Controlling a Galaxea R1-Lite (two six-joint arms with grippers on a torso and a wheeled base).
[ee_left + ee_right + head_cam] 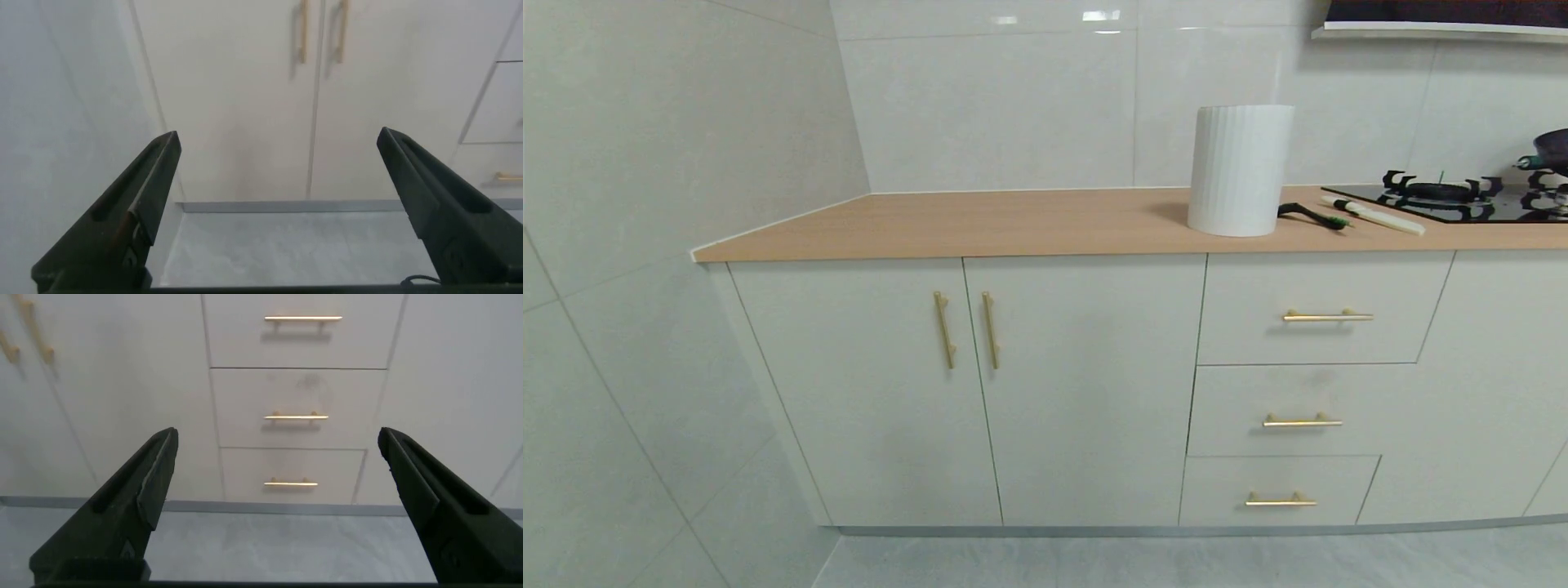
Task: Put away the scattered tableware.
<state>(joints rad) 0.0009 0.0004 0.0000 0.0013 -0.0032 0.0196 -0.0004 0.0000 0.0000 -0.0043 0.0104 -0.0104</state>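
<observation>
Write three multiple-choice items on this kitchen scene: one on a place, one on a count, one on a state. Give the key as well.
1. Where does the white ribbed container stand?
A. On the wooden countertop
B. On the floor
C. Inside a drawer

2. How many drawers with gold handles are stacked under the countertop?
A. One
B. Three
C. Five

3. In what state are the left hand and the right hand?
A. Both open, holding nothing
B. Both shut on a spoon
C. Left shut, right open

Key:
1 A: the container's base rests on the wood, beside the utensils.
2 B: three handles show one below another.
3 A: each wrist view shows the fingers wide apart with nothing gripped.
</observation>
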